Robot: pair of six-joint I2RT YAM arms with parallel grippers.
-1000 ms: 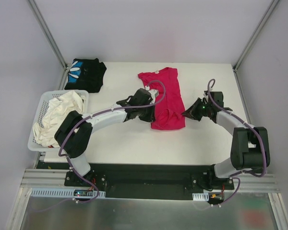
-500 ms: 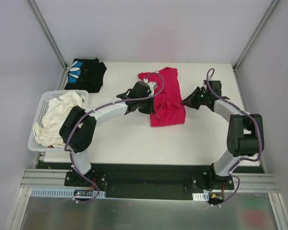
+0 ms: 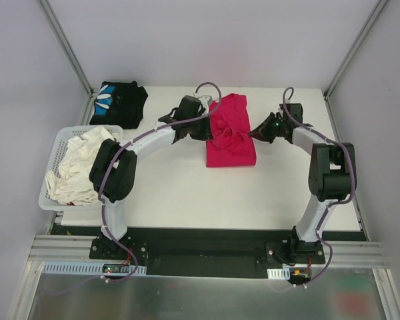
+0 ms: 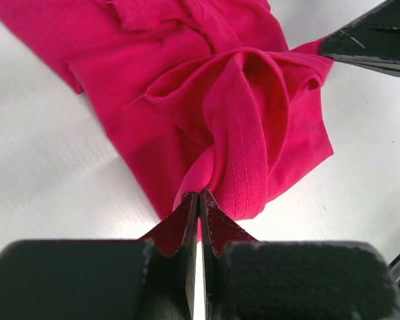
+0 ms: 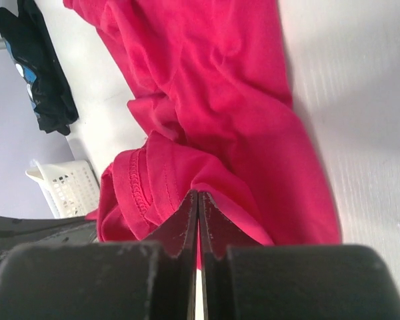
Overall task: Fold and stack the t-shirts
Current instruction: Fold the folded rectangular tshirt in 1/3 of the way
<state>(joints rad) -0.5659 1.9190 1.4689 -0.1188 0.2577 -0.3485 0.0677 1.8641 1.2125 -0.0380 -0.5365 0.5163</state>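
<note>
A magenta-red t-shirt (image 3: 231,137) lies partly folded at the table's centre back, its near half doubled over toward the far end. My left gripper (image 3: 211,131) is shut on its left hem (image 4: 207,183), cloth bunched just ahead of the tips. On the opposite side, my right gripper (image 3: 253,133) is shut on the right hem (image 5: 187,180). Both hold the folded edge lifted over the shirt's middle. A black t-shirt (image 3: 118,103) with a blue-and-white print lies crumpled at the back left corner and also shows in the right wrist view (image 5: 37,63).
A white lattice basket (image 3: 55,150) holding pale cloth sits at the left edge of the table. Metal frame posts (image 3: 70,50) rise at the back corners. Bare white tabletop (image 3: 207,193) lies between the shirt and the arm bases.
Both grippers have carried the magenta-red shirt's near hem away from the bases toward the back of the table, folding it over itself. The arms have stretched further out.
</note>
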